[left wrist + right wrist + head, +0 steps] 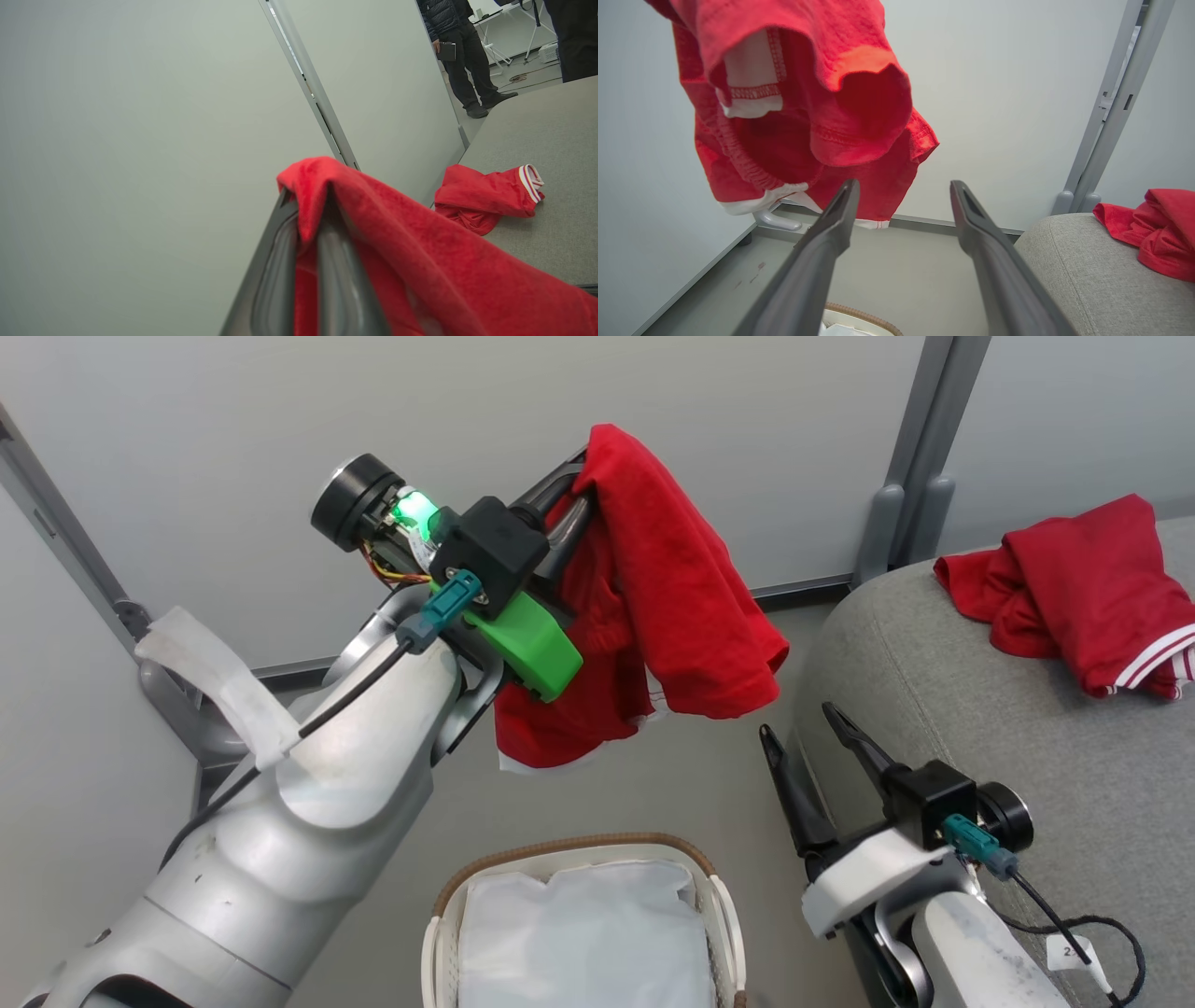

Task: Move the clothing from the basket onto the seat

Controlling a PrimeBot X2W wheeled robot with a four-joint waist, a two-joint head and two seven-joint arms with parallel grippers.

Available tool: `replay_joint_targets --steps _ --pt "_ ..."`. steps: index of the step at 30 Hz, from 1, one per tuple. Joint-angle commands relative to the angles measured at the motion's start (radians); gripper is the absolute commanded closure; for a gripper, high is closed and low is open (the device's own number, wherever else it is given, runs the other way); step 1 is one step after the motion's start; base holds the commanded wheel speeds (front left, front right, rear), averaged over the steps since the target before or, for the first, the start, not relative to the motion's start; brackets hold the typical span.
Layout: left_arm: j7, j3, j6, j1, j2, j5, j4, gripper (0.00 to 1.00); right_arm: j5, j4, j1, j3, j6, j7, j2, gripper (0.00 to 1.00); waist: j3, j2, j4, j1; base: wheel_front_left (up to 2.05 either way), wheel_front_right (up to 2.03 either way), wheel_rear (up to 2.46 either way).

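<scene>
My left gripper (581, 476) is raised high above the basket and shut on a red garment (653, 607), which drapes over its fingers (327, 261) and hangs down, showing white panels (747, 88). A second red garment (1083, 583) with red-white striped trim lies crumpled on the grey seat (980, 709) at the right. The basket (719, 915), white with a brown woven rim, sits at the bottom centre with only its white liner showing. Between the basket and the seat, my right gripper (801, 723) stands open and holds nothing.
Pale partition walls with grey metal posts (915, 457) close off the space behind. In the left wrist view, a person (467, 56) stands on the floor beyond the seat's far end. The seat's rounded corner (1045, 233) lies just right of my right fingers.
</scene>
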Motion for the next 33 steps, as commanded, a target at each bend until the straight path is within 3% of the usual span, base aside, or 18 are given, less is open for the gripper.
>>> replay_joint_targets --steps 1,19,20,21,22,23,24,33 --pt "-0.004 -0.009 0.001 -0.016 -0.002 -0.009 -0.009 1.0 0.001 0.006 -0.024 0.011 -0.001 -0.002 -0.004 0.0 -0.002 0.0 0.005 0.0001 0.0 0.0 0.0" --pt "-0.004 -0.086 0.001 -0.007 -0.003 -0.047 -0.063 1.0 0.002 0.114 -0.241 0.123 -0.001 -0.002 -0.003 0.0 0.001 0.0 0.056 0.0001 0.0 0.0 0.0" --pt "-0.004 -0.087 0.001 -0.005 -0.002 -0.051 -0.062 1.0 0.003 0.114 -0.25 0.126 -0.001 -0.002 -0.004 0.23 0.002 0.0 0.057 0.0001 0.0 0.0 0.0" --pt "-0.004 -0.088 0.001 -0.003 0.0 -0.055 -0.059 1.0 0.005 0.112 -0.257 0.13 -0.001 -0.002 -0.004 0.62 0.003 0.0 0.057 0.0001 0.0 0.0 0.0" --pt "-0.004 -0.088 0.001 -0.001 0.001 -0.057 -0.057 1.0 0.008 0.111 -0.261 0.131 -0.001 -0.002 -0.004 0.73 0.003 0.0 0.057 0.0001 0.0 0.0 0.0" --pt "-0.004 -0.086 0.001 0.004 0.002 -0.062 -0.055 1.0 0.009 0.11 -0.265 0.134 -0.001 -0.002 -0.004 0.92 0.004 0.0 0.057 0.0001 0.0 0.0 0.0" --pt "-0.004 -0.083 0.002 0.007 0.003 -0.065 -0.054 1.0 0.009 0.11 -0.267 0.135 -0.001 -0.002 -0.004 1.0 0.005 0.0 0.056 0.0001 0.0 0.0 0.0" --pt "-0.004 -0.066 0.008 0.045 0.012 -0.08 -0.044 1.0 0.002 0.107 -0.264 0.127 -0.001 -0.002 -0.004 1.0 0.009 0.0 0.049 0.0001 0.0 0.0 0.0"
